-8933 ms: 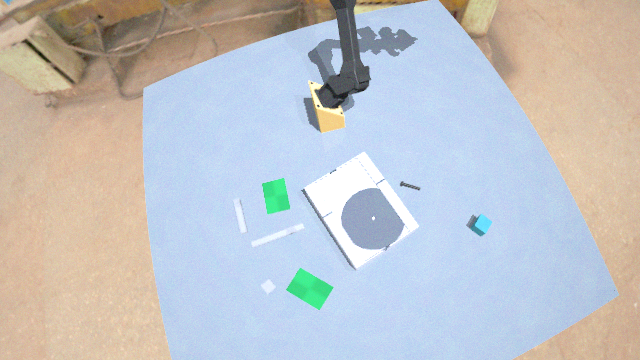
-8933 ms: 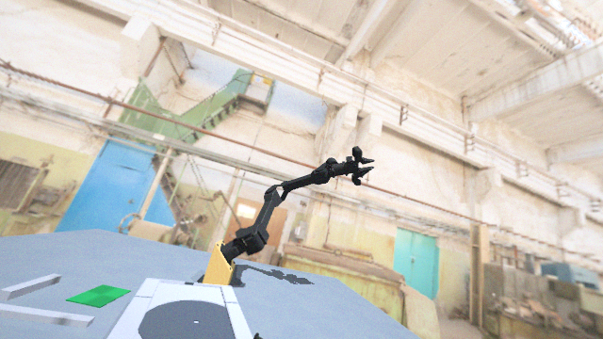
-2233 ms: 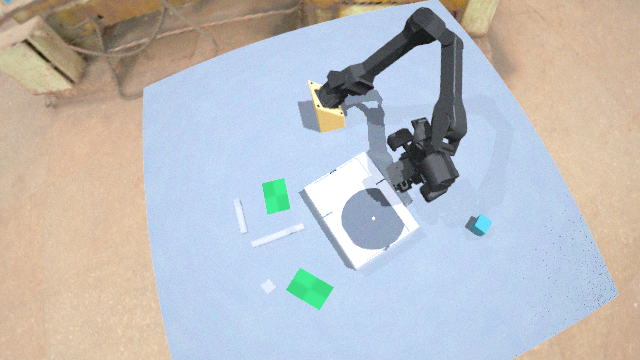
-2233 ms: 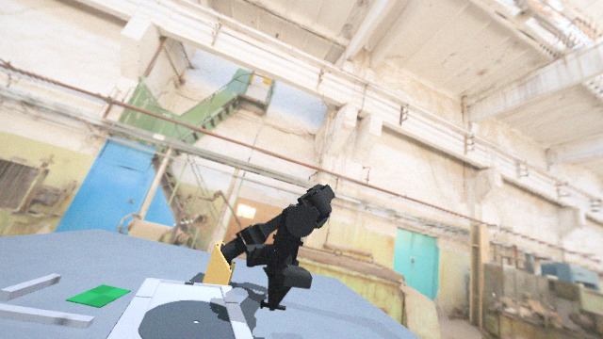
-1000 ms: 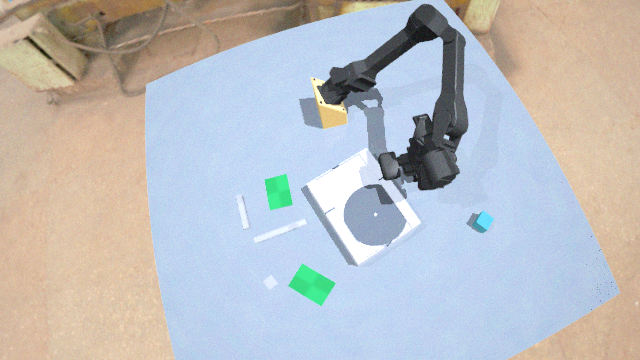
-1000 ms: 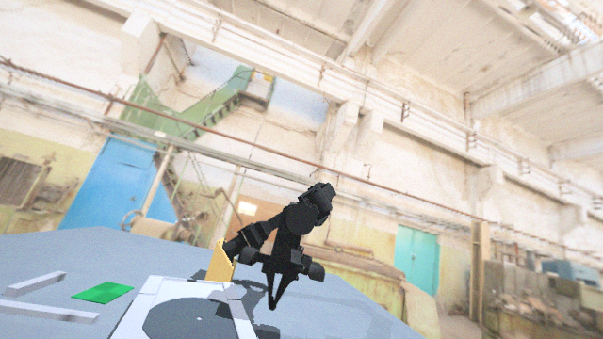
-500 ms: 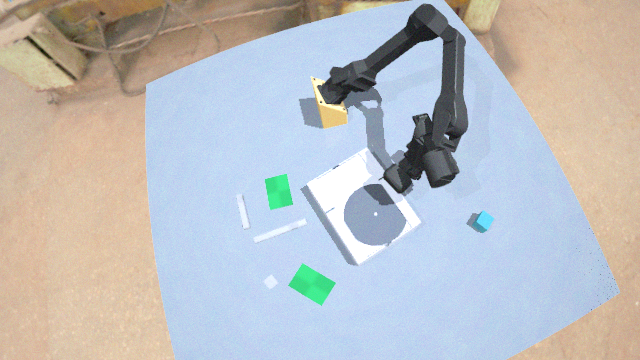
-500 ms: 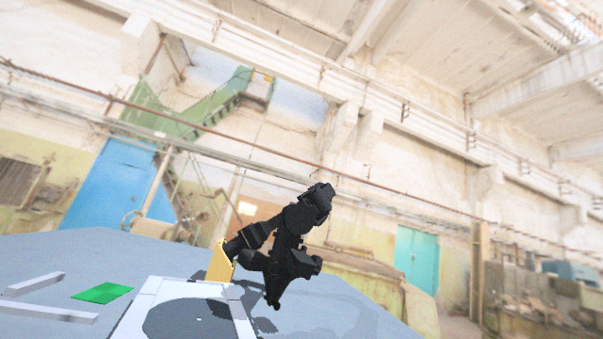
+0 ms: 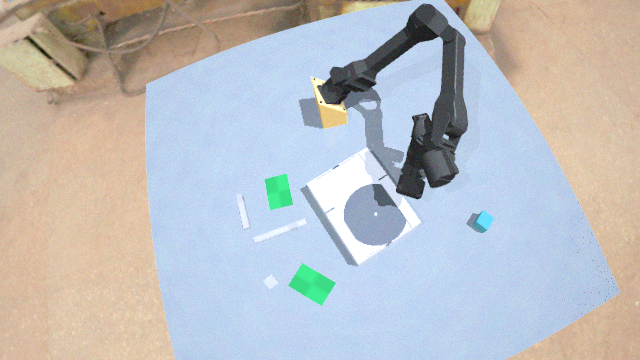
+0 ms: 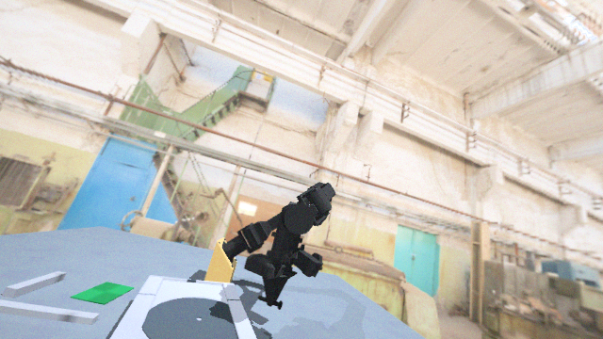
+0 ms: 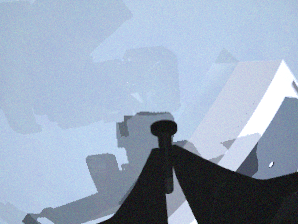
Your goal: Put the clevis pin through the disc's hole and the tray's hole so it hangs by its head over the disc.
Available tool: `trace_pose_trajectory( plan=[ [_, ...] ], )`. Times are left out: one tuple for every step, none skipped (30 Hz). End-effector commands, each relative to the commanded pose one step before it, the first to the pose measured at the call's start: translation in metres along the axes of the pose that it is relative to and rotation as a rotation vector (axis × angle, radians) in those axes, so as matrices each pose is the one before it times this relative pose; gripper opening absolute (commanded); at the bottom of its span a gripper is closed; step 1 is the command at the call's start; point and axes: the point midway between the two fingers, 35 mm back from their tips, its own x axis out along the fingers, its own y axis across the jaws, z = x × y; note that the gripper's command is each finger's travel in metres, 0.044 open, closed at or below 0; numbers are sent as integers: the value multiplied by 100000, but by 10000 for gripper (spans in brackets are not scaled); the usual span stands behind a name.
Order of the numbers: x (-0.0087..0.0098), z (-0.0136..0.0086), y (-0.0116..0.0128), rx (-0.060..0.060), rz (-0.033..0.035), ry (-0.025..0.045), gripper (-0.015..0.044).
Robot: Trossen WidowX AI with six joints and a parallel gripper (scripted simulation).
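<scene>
At the near side of the table (image 9: 215, 320) (image 10: 38, 250) (image 11: 200, 25), a green card (image 9: 312, 284) lies left of the tray (image 9: 325, 190) (image 10: 137, 306) (image 11: 215, 120). The wide disc (image 9: 370, 225) (image 10: 179, 325) (image 11: 280, 135) lies within the tray, its small middle hole (image 9: 375, 214) (image 10: 199, 319) (image 11: 271, 164) showing as a pale dot. A blue cube (image 9: 483, 221) sits to the right, well apart.

Farther back, the fingers (image 10: 271, 298) are nearly closed, pinching the steel pin (image 10: 278, 305) (image 11: 164, 128). Its wide head sticks out past the fingertips on one side, its shank on the other. The pin is off the table, near the tray's right side and apart from the disc.

The arm (image 9: 452, 75) (image 10: 287, 235) reaches from its yellow mount (image 9: 334, 117) (image 10: 219, 266) at the far side.

The step in hand seems to be carrying the pin over for insertion. The next move calls for bringing it above the hole, upright, head uppermost, before lowering. Its lean in the grip is hard to judge; a tilted shank could catch the disc's edge and push it off line.
</scene>
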Motion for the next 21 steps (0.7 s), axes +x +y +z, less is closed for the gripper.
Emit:
trace_pose_trajectory(
  plan=[
    [28,-121,25,-15664,280,325,0],
    [-2,-6,0,-3445,8,-7,0],
    [-2,-6,0,-3445,8,-7,0],
    [-2,-6,0,-3445,8,-8,0],
    [-2,-6,0,-3445,8,-8,0],
    [-2,-6,1,-3445,7,-8,0],
    [-2,-6,1,-3445,7,-8,0],
    [-2,-6,1,-3445,7,-9,0],
    [-2,-6,1,-3445,6,-9,0],
    [-2,-6,1,-3445,6,-9,0],
    [-2,-6,2,-3445,6,-9,0],
    [-2,-6,2,-3445,5,-10,0],
    [-2,-6,2,-3445,5,-10,0],
    [-2,-6,2,-3445,5,-10,0],
    [-2,-6,2,-3445,4,-10,0],
    [-2,-5,3,-3445,4,-10,0],
    [-2,-5,3,-3445,4,-10,0],
    [-2,-5,3,-3445,3,-10,0],
    [-2,-5,3,-3445,3,-11,0],
    [-2,-5,3,-3445,2,-11,0],
    [-2,-5,4,-3445,2,-11,0]
  ],
)
